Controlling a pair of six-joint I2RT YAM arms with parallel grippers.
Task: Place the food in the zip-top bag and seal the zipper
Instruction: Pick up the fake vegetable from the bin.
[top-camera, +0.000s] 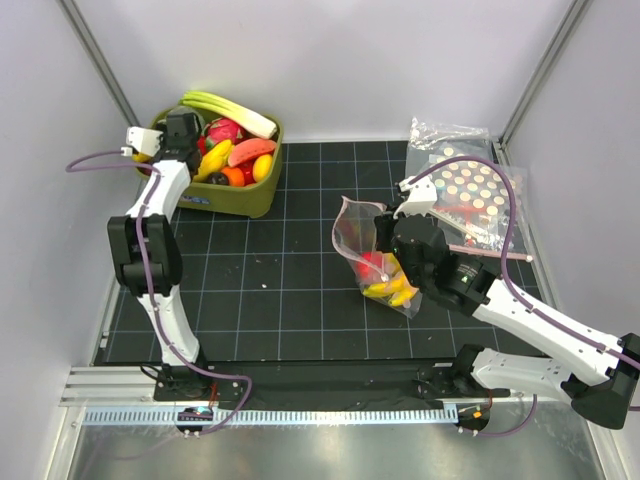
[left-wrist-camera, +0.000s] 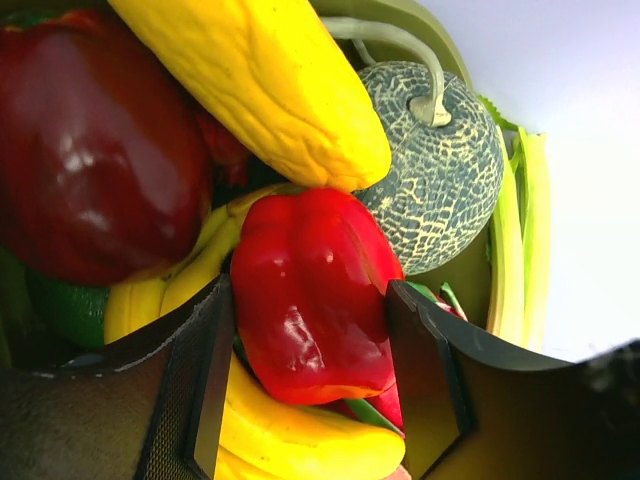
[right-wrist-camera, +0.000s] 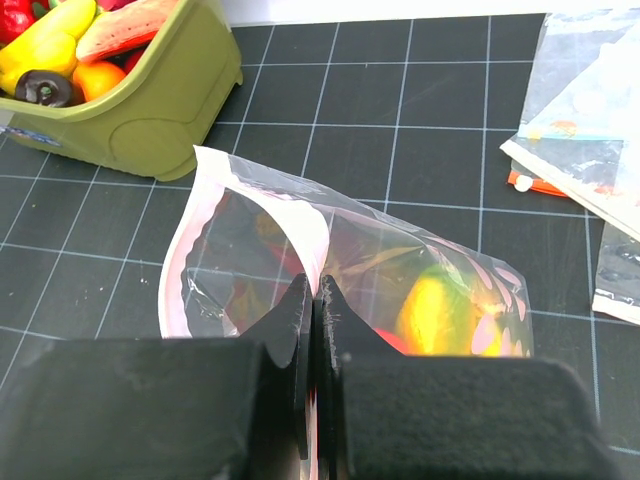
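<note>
The zip-top bag stands on the mat at centre right, mouth up and gaping. Inside I see a red fruit and yellow bananas. The right wrist view shows the bag, its pinkish zipper strip and an orange-yellow fruit inside. My right gripper is shut on the near lip of the bag's mouth; it also shows from above. My left gripper is down in the green basket. Its fingers press both sides of a glossy red pepper.
The green basket at the back left holds several toy foods, among them a netted melon, a yellow squash and a banana. Clear bags with coloured dots lie at the back right, close behind the right arm.
</note>
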